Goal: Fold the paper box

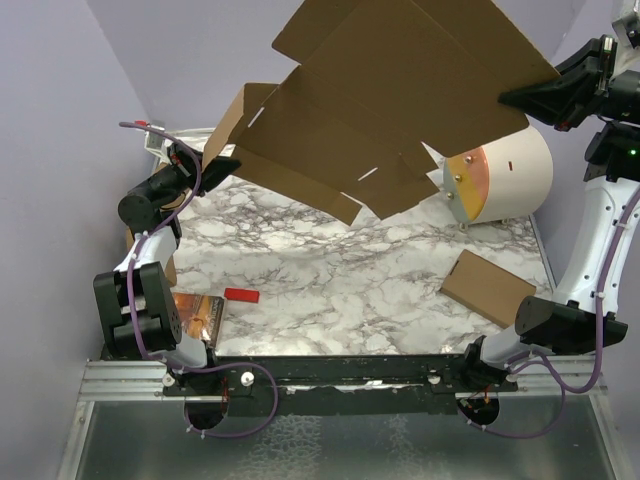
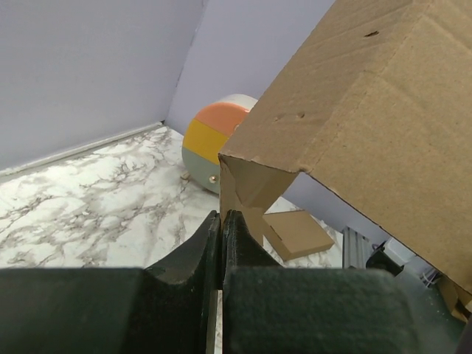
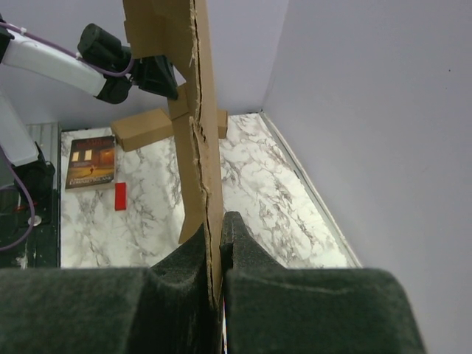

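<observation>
Above the table (image 1: 330,280), the paper box (image 1: 400,90) hangs clamped in both jaws.

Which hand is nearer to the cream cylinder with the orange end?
Right. The right hand grips the paper box close to the cylinder; the left hand grips the box's opposite side.

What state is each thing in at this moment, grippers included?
paper box: mostly unfolded, raised off the table, held by both grippers
left gripper: shut on a corner flap of the paper box
right gripper: shut on the paper box's edge
cylinder: lying on its side
small box: flat on the table
book: closed, lying flat
red block: lying flat
</observation>
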You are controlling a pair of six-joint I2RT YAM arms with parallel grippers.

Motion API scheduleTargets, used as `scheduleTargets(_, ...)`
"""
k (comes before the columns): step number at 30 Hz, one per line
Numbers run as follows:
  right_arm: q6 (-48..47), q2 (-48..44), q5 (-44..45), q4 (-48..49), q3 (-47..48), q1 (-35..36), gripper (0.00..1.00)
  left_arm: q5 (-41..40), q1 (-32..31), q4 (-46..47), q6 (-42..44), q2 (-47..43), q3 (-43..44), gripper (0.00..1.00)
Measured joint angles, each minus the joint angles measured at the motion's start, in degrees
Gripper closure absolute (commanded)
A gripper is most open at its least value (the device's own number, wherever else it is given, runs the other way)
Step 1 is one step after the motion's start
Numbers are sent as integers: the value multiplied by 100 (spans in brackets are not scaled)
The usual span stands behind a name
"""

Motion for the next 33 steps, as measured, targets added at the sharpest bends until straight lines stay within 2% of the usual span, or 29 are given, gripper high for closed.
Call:
scheduleTargets(3, -70, -4, 0, -50, -7, 0, 99, -13, 11, 0, -24, 7, 0, 67)
scheduleTargets(6, -289, -28, 0, -282, -31, 0, 99, -208, 170, 7, -168, 11, -131, 50)
scheduleTargets(11, -769, -105, 2, -885, -109, 0, 99, -730, 721, 0, -291, -39, -1010, 35)
scheduleTargets(17, -1631, -275, 166, -1939, -302, 0, 99, -1298, 894, -4, -127, -741, -2253, 30)
scheduleTargets(21, -2424, -498, 629, -2953, -527, 0, 99, -1665, 850, -140, 376, -1602, -2793, 29)
scheduleTargets(28, -3088, -704, 1508, -4192, -817, 0, 99, -2500, -122, -2686, 2531, -3744, -2983, 28)
scheduleTargets(33, -3073, -824, 2072, -4697, -1294, 0, 99, -2802, -557, -3547, 3217, -4050, -3187, 28)
